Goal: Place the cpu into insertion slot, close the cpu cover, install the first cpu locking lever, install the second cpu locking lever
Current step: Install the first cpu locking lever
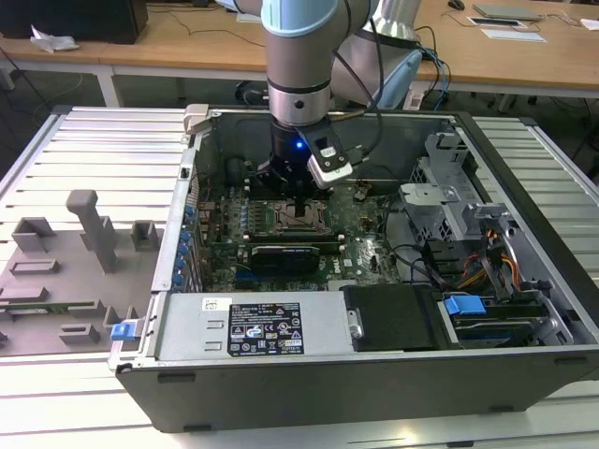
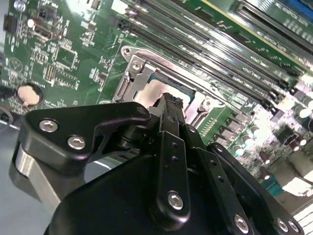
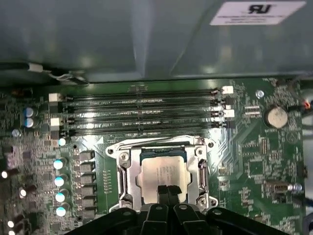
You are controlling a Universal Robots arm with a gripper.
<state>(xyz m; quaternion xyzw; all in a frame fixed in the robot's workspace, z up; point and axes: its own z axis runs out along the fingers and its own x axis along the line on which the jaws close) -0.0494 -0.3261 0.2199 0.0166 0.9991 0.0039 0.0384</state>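
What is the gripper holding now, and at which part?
Nothing. The gripper is shut, its fingertips over the near edge of the cpu, which lies in its socket.

1. An open computer case [image 1: 309, 393] lies on its side on a ribbed metal table [image 1: 94, 150].
2. Inside the case, the green motherboard [image 1: 374, 248] covers the floor.
3. A silver power supply box [image 1: 253, 327] sits along the case wall nearest the exterior view.
4. A blue clip [image 1: 463, 305] shows at the drive bays, toward the exterior view's right of the power supply box.
5. Just outside the case, on the exterior view's left, grey fixture blocks [image 1: 89, 229] stand on the table.
6. Behind the case stands a wooden desk [image 1: 524, 56].
7. In the first wrist view, four long memory slots [image 3: 142, 110] and a round coin battery [image 3: 275, 116] sit on the motherboard.
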